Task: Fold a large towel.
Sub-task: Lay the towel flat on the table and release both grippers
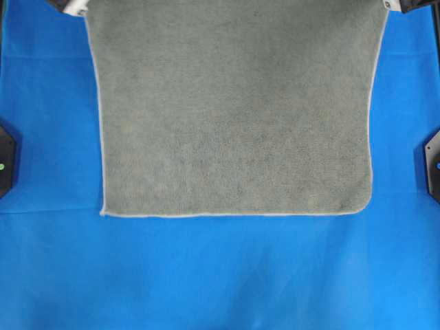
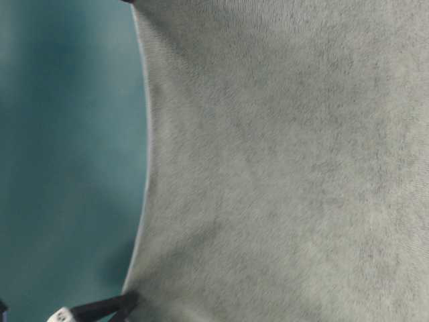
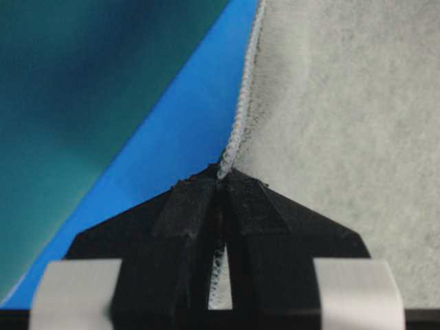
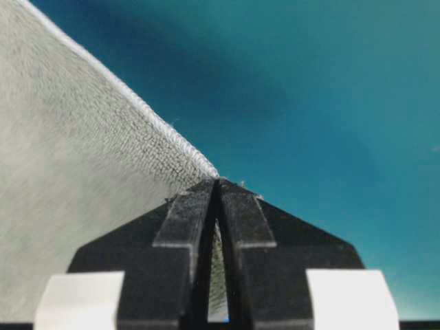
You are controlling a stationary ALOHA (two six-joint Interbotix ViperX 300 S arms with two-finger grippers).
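The large towel (image 1: 234, 110), grey-green with a pale stitched edge, stretches from the top of the overhead view down to a lower edge lying on the blue sheet. My left gripper (image 1: 77, 7) is shut on its upper left corner. In the left wrist view the left gripper (image 3: 221, 177) pinches the stitched edge of the towel (image 3: 344, 124). My right gripper (image 1: 393, 5) is shut on the upper right corner, and in the right wrist view the right gripper (image 4: 218, 182) clamps the towel (image 4: 75, 179). The towel (image 2: 281, 161) fills most of the table-level view.
A bright blue sheet (image 1: 220, 275) covers the table around and below the towel. Black arm bases sit at the left edge (image 1: 5, 159) and the right edge (image 1: 432, 168). Black fingers (image 2: 107, 307) pinch a towel corner at the bottom of the table-level view.
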